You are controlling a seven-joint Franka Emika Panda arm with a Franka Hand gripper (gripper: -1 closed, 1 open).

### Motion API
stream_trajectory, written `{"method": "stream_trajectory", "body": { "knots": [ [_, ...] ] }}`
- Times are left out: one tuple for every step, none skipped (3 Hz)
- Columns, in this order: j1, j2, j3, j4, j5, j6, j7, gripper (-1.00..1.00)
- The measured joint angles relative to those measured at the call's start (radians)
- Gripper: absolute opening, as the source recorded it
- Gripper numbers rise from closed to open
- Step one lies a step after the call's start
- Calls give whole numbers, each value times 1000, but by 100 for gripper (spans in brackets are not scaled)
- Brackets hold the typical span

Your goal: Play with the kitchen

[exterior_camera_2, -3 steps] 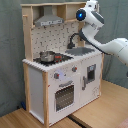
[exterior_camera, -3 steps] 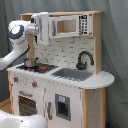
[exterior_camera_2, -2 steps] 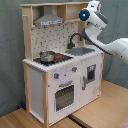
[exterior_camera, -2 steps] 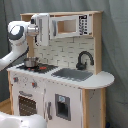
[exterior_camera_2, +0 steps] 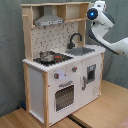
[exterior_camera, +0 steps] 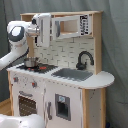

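The gripper (exterior_camera: 44, 30) hangs beside the kitchen (exterior_camera: 75, 95) hood.

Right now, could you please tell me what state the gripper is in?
Gripper: up by the kitchen microwave cabinet; open or closed cannot be told.

Arm (exterior_camera: 15, 47): glossy white shell, rounded tubular links with bulbous joints. In the first exterior view, one joint cap (exterior_camera: 16, 33) shows a dark grey round face ringed in white; a dark band separates segments near the wrist. In the second exterior view, the joint cap (exterior_camera_2: 92, 13) glows blue (a round indicator, dark-rimmed). Pincer indistinct.
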Motion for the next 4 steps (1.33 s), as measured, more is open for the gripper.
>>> {"method": "stream_trajectory", "body": {
  "knots": [
    [46, -6, -35, -62, 0, 42, -1, -100],
    [48, -7, -35, -61, 0, 43, -1, 100],
    [59, -13, -34, -58, 0, 45, -1, 100],
    [85, -21, -7, 31, 0, 77, -16, 100]
  ]
}}
